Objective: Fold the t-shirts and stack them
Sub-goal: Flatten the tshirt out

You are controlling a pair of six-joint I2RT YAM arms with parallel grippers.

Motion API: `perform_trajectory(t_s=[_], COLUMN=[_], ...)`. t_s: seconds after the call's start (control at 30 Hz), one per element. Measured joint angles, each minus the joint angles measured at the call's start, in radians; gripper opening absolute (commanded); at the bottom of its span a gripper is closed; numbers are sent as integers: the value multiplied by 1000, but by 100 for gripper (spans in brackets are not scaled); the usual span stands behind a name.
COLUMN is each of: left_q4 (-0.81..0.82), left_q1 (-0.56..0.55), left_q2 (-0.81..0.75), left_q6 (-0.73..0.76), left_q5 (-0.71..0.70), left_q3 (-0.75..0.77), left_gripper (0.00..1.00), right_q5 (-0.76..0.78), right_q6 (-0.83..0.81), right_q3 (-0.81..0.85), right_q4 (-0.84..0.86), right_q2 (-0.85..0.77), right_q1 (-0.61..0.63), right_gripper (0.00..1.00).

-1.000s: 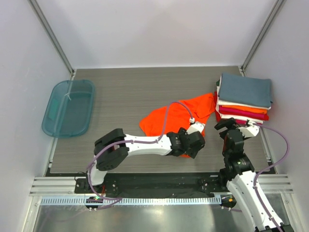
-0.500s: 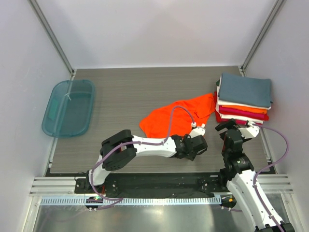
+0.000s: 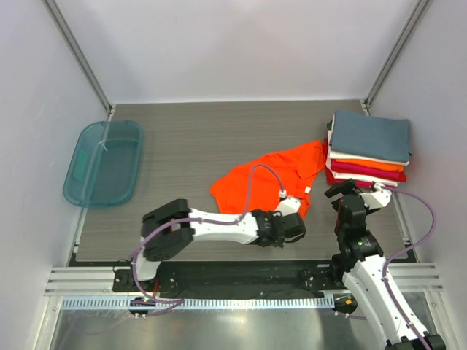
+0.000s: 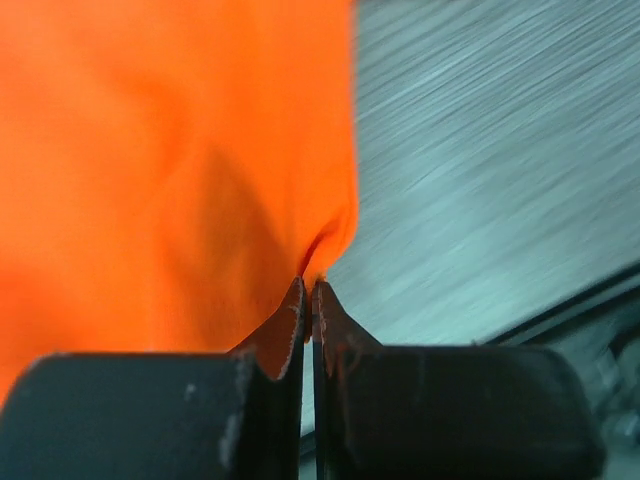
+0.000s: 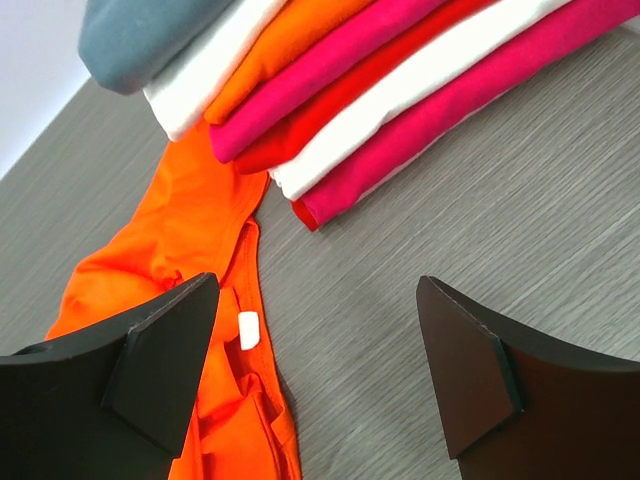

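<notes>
While the left hand (image 3: 290, 227) holds its two black fingers (image 4: 285, 330) pressed together on a puckered fold at the near edge of the crumpled bright orange t-shirt (image 3: 263, 179) of soft cloth, the right hand (image 3: 341, 191) hangs spread wide with nothing between its fingers.

The stack of folded rectangular t-shirts (image 3: 368, 146) sits at the far right of the grey wood-grain worktop (image 3: 190, 138). It has a slate blue-grey shirt on top, with white, orange, pink, red, white and crimson layers under it. The orange t-shirt lies loose and unfolded to the left of the stack, and its right end runs up against the stack's lowest layers. The pinched fold is at the shirt's near hem, to the near left of the stack.

In the left wrist view, the orange t-shirt (image 4: 150, 150) fills the left side and gathers into a dark crease just above the closed fingertips of the left hand (image 4: 308, 285). Bare worktop (image 4: 480, 150) shows on the right.

The right hand is just in front of the stack's near left corner. Its wrist view looks past its open right hand (image 5: 318, 285) at the stack (image 5: 350, 100), the orange t-shirt (image 5: 190, 250) and a small white label (image 5: 248, 330) on the orange cloth.

A translucent teal plastic tub (image 3: 102, 164) lies well apart from the stack, at the opposite, left edge of the worktop.
</notes>
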Motion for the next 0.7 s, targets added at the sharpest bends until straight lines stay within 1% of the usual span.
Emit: perform_trajectory(t_s=[0.07,0.17,0.3,0.37,0.43,0.53,0.6,0.7], left_q4=[-29,-71,-93,-122,-160,-229,-282,-373], left_q1=[11,63,244,336,394,446,477,515], left_q2=[-103,-336,-719,-866,-992,-1116,-1161,-1199], left_q6=[-4,-7,-8,-12,-22,-32,-48,-84], left_q5=[-18,-31,-35,-63,-87,-108,-129,-187], left_q3=[-79,-189,-306,-341,-379,-439,-470,-496], left_gripper=[0,0,0,0,1,0,0,0], right_q5=[-14,-41,-85,-119,-160,-220,-254,-306], right_q6=[-3,-16,-29,-37,-43,-43,-39,-27], right_q3=[0,0,7,24,56,126,176,251], right_q4=[5,30,54,56,58,63,70,83], right_q2=[21,74,163,212,264,341,393,476], right_q1=[0,0,0,0,0,0,0,0], right_gripper=[86,84,84,83,82,75,75,68])
